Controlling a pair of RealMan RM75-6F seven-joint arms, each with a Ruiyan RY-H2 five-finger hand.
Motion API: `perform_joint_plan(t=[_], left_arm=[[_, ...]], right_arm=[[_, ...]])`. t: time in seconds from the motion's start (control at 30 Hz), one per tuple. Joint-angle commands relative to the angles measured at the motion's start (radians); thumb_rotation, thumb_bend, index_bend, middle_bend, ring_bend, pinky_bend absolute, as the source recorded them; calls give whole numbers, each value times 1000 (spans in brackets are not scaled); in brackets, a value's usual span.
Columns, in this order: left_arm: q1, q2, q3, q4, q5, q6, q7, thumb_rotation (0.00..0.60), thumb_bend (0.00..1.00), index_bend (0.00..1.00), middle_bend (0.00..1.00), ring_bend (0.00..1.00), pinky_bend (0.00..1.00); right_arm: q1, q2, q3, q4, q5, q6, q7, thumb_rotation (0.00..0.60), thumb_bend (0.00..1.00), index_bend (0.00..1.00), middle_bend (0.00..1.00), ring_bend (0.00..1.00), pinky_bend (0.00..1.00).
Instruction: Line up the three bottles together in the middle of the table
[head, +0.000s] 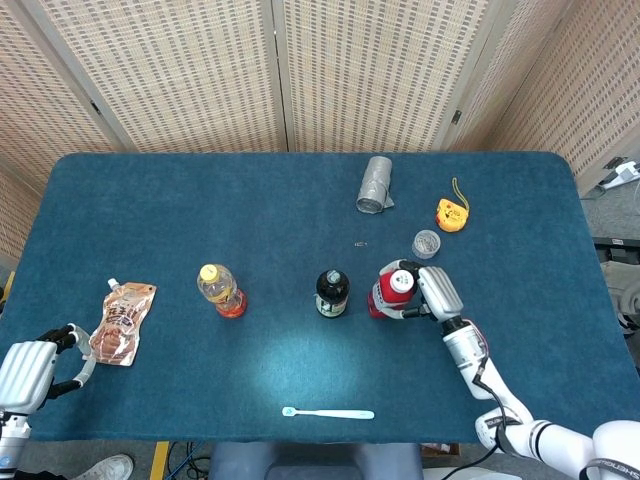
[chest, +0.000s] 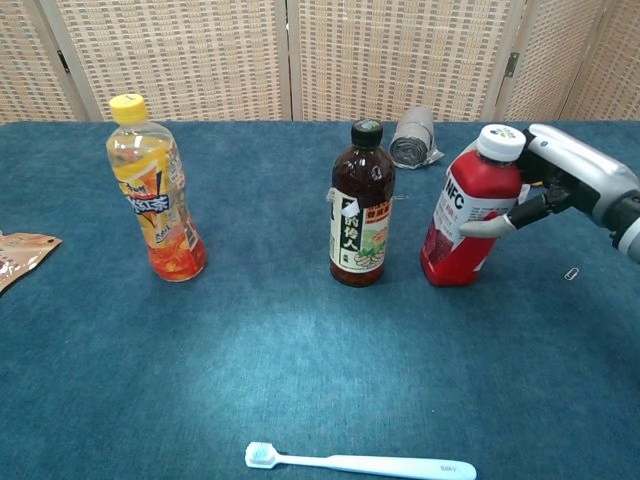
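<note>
My right hand (head: 432, 291) (chest: 566, 181) grips the red white-capped bottle (head: 388, 292) (chest: 463, 219), which stands slightly tilted on the table just right of the dark brown bottle (head: 331, 293) (chest: 361, 206) at the middle. An orange tea bottle with a yellow cap (head: 222, 291) (chest: 152, 191) stands apart to the left. My left hand (head: 30, 368) hangs at the table's front left edge, holding nothing, its fingers partly curled; it shows only in the head view.
A snack pouch (head: 122, 322) (chest: 18, 254) lies at the left near my left hand. A toothbrush (head: 328, 412) (chest: 360, 463) lies near the front edge. A grey roll of plastic bags, a small clear cap (head: 426, 242), an orange tape measure (head: 451, 212) and a paper clip (chest: 572, 273) lie at the right.
</note>
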Motion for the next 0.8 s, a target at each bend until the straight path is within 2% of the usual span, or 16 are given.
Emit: perform_joint_plan(t=[0.03, 0.13, 0.37, 0.57, 0.67, 0.8], left_arm=[[0, 0, 0, 0, 0, -1, 2, 600, 323, 571, 432, 450, 658], [0, -1, 1, 1, 0, -2, 4, 600, 323, 571, 432, 450, 658], [-2, -3, 1, 3, -1, -6, 6, 600, 323, 571, 432, 450, 658], [-1, -3, 2, 2, 3, -3, 7, 600, 323, 571, 432, 450, 658], [-3, -5, 2, 3, 3, -6, 12, 600, 323, 571, 432, 450, 658], [-7, -11, 4, 3, 12, -9, 21, 600, 323, 558, 432, 450, 658]], right_arm=[[3, 11, -5, -7, -8, 0, 10, 600, 5, 98, 252, 355, 598], [1, 21, -3, -13, -9, 9, 1, 600, 0, 5, 165, 292, 578], [-9, 79, -6, -79, -20, 32, -25, 600, 0, 0, 69, 200, 492], [-37, 190, -25, -212, -50, 75, -79, 600, 0, 0, 58, 170, 464], [-58, 274, -33, -308, -61, 98, -149, 600, 0, 0, 58, 163, 446], [-97, 396, -32, -456, -60, 146, -308, 600, 0, 0, 86, 162, 436]])
